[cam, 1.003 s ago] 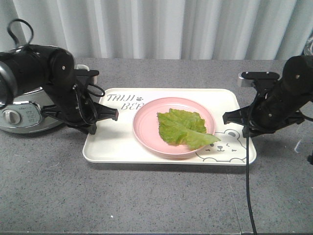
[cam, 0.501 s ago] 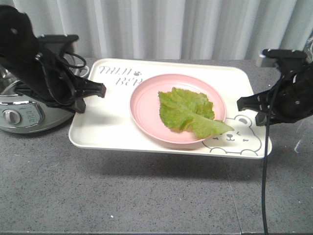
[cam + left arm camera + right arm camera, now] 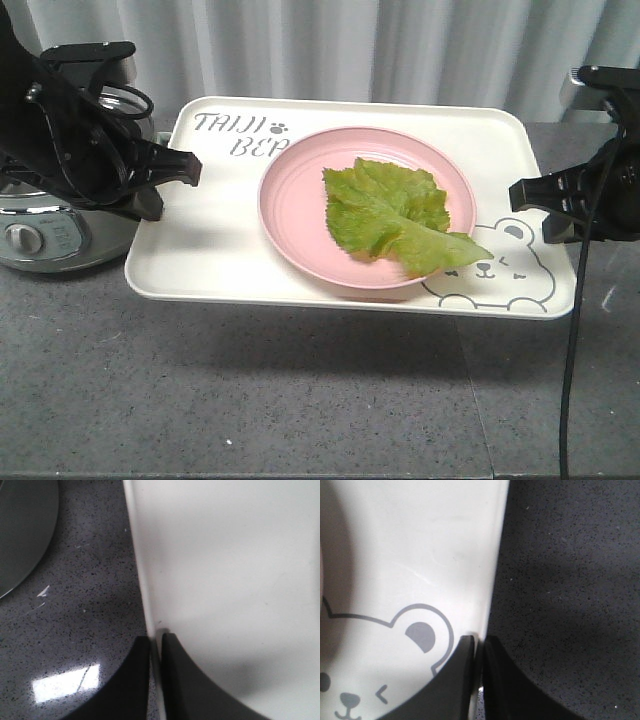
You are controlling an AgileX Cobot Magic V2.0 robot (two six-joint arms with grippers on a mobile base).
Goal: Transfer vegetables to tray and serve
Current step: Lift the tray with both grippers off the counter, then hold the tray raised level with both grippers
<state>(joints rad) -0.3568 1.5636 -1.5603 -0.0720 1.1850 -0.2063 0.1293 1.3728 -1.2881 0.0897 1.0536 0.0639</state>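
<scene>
The cream tray (image 3: pixel 200 262) hangs level above the table, casting a shadow below it. On it rests a pink plate (image 3: pixel 298 215) with the vegetables, one green lettuce leaf (image 3: pixel 390 215) whose tip overhangs the plate rim toward the bear drawing. My left gripper (image 3: pixel 190 168) is shut on the tray's left rim. My right gripper (image 3: pixel 518 192) is shut on the right rim. In the left wrist view the fingertips of the left gripper (image 3: pixel 156 637) pinch the rim of the tray (image 3: pixel 225 570). In the right wrist view the right gripper (image 3: pixel 480 639) clamps the tray (image 3: pixel 420 555) edge beside the bear's ear.
A silver rice cooker (image 3: pixel 40 235) stands at the far left, just behind my left arm, and its lid edge (image 3: pixel 20 530) shows in the left wrist view. The grey speckled table (image 3: pixel 300 400) lies below. A black cable (image 3: pixel 572 380) hangs from my right arm. A pale curtain closes the back.
Both arms have risen, lifting the tray with plate and leaf off the table and nearer the camera. The leaf has stayed on the plate.
</scene>
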